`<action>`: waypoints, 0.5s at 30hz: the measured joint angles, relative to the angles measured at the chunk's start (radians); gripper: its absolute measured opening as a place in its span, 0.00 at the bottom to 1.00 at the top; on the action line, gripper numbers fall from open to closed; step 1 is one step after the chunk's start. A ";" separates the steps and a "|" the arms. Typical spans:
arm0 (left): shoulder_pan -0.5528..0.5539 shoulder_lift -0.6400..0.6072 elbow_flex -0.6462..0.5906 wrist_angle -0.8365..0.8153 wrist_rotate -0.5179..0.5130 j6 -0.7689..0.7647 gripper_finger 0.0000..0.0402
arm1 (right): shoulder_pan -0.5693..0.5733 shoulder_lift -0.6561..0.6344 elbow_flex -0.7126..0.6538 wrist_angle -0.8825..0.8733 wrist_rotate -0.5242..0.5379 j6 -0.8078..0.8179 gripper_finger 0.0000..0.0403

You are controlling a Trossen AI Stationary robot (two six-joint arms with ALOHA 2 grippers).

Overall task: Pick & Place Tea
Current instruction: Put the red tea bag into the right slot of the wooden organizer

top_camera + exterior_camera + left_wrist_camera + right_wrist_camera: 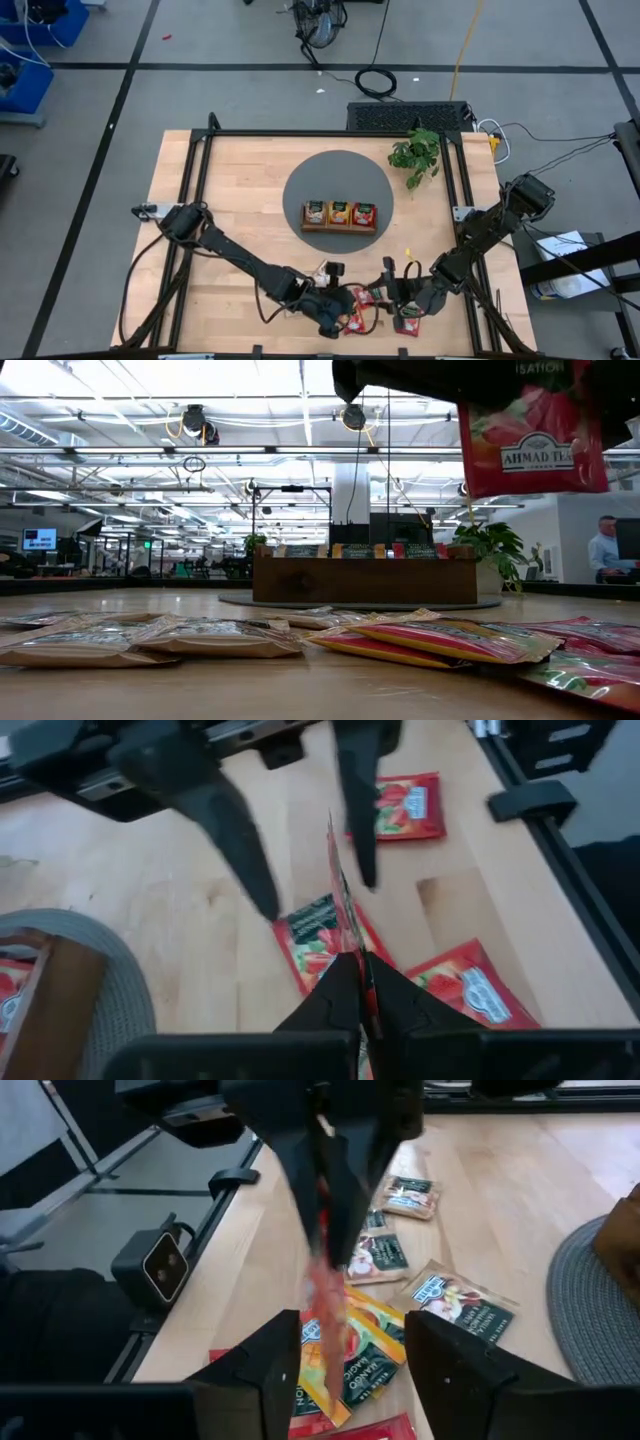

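The left gripper [362, 982] pinches a red tea sachet [533, 435] aloft above the table's [240, 200] near edge. The right gripper [352, 1355], jaws partly open, faces it, seemingly not touching. Other sachets [210, 636] lie scattered below.

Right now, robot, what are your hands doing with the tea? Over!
Left gripper shut on a red tea sachet, held off the table. Right gripper open beside it, holding nothing. More sachets lying loose below. Wooden tray unblocked.
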State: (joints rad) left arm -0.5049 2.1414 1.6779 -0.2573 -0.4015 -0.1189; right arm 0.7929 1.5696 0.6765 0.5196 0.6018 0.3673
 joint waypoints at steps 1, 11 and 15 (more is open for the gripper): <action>0.005 0.000 0.000 0.001 0.000 -0.007 0.01 | 0.000 0.000 0.000 0.001 0.000 -0.003 0.38; 0.024 0.000 0.000 0.000 0.008 -0.021 0.01 | -0.022 0.000 0.000 0.001 -0.001 -0.039 0.14; 0.025 0.000 0.000 -0.001 0.008 -0.021 0.01 | -0.030 0.000 0.000 0.011 -0.004 -0.061 0.02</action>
State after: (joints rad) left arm -0.4801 2.1412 1.6779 -0.2581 -0.3931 -0.1396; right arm 0.7628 1.5696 0.6765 0.5309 0.5980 0.3067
